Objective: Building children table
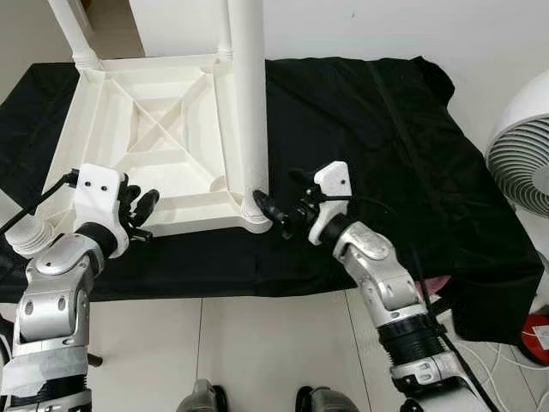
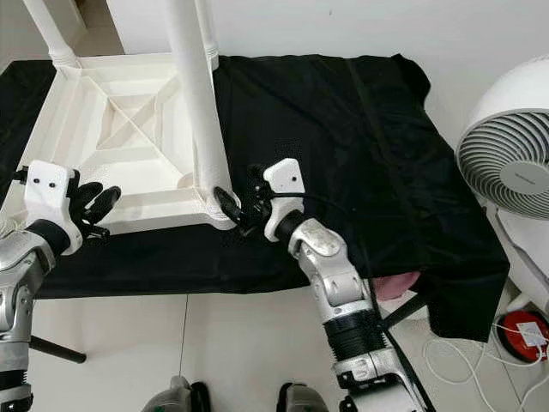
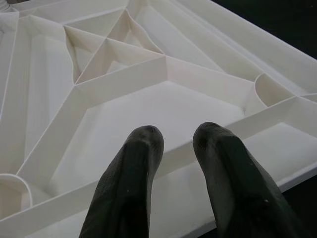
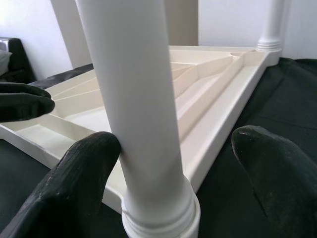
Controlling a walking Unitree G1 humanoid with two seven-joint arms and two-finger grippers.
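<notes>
A white plastic table top (image 1: 163,129) lies upside down on a black cloth (image 1: 386,129), its ribbed underside facing up. A white leg (image 1: 247,103) stands upright in the near right corner socket, and other legs (image 1: 73,30) rise at the far corners. My right gripper (image 1: 273,210) is open at the base of the near right leg. In the right wrist view one finger (image 4: 74,183) touches the leg (image 4: 133,99) and the other finger (image 4: 277,173) stands apart. My left gripper (image 1: 141,210) hovers open over the table's near left edge, nothing between its fingers (image 3: 129,183).
A white fan (image 1: 523,154) stands to the right of the cloth. A red object (image 1: 536,335) and white cables lie on the tiled floor at the lower right. Something pink (image 1: 437,283) peeks from under the cloth's near edge. My feet (image 1: 206,396) stand at the cloth's front.
</notes>
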